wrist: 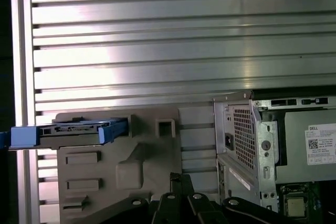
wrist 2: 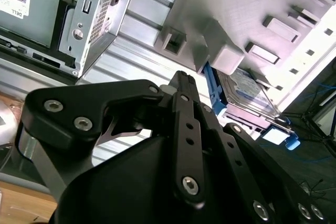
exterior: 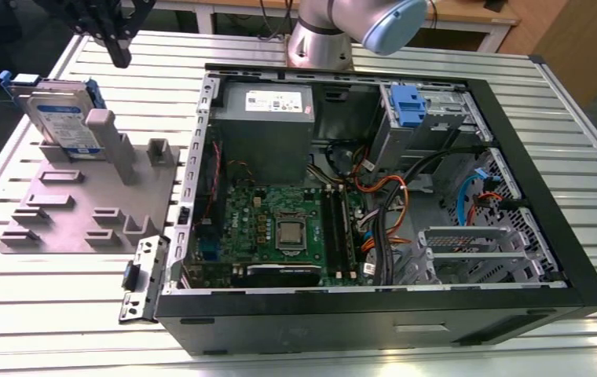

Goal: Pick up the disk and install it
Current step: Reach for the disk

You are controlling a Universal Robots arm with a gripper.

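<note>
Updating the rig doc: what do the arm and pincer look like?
The arm is a silver-grey tube with a pale blue joint cap. The pincer is matte black: flat linkage bars, rounded knuckles, silver screw heads.

This looks like a robotics lab or assembly workshop. A slotted aluminium tabletop carries an open computer case with its motherboard bare. In the exterior view, a grey fixture plate at nine o'clock props the disk upright. A robot arm rises at twelve o'clock, with wooden desks behind.
</note>
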